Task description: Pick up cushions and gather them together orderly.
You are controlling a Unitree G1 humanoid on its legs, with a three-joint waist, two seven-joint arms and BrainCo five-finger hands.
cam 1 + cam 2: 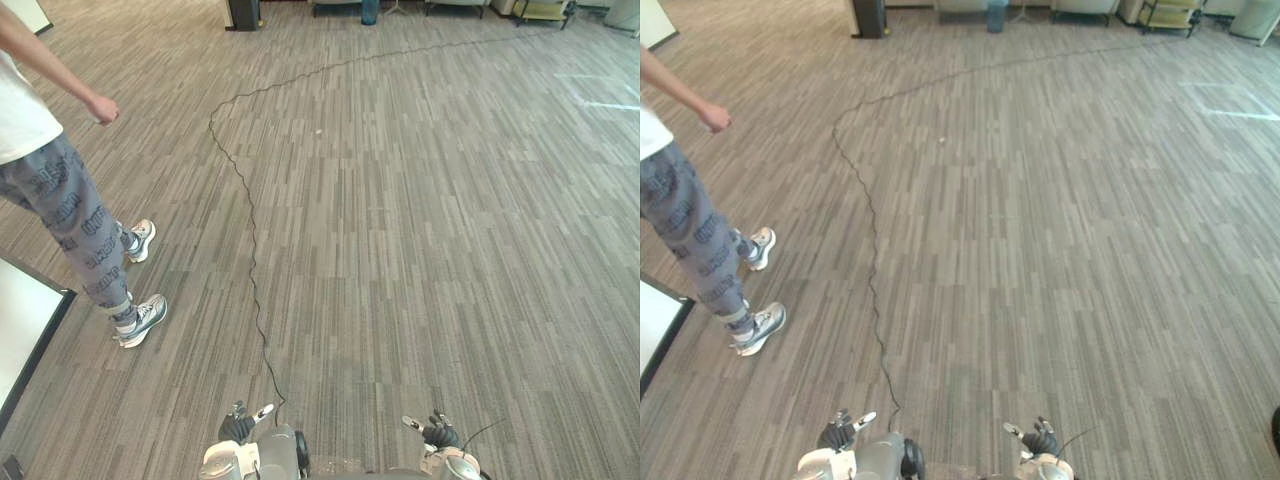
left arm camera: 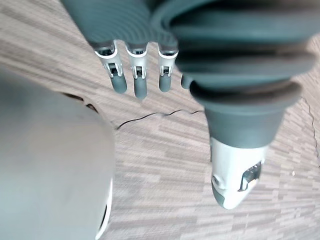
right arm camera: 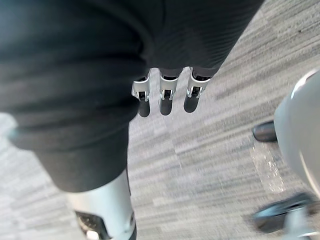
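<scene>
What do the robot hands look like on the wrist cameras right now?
The left robot hand has silver fingers with dark tips, a silver thumb and a dark ribbed wrist cover. The right robot hand has the same silver, dark-tipped fingers under a black ribbed cover.

Person [image 1: 60, 200] standing on grey striped carpet [image 1: 420, 230] (arm outstretched), white panel [image 1: 22, 322] beside their sneakers [image 1: 143, 320]

Dark ribbed covers on left hand [image 2: 136, 76] and right hand [image 3: 167, 93], silver fingers, dark tips
</scene>
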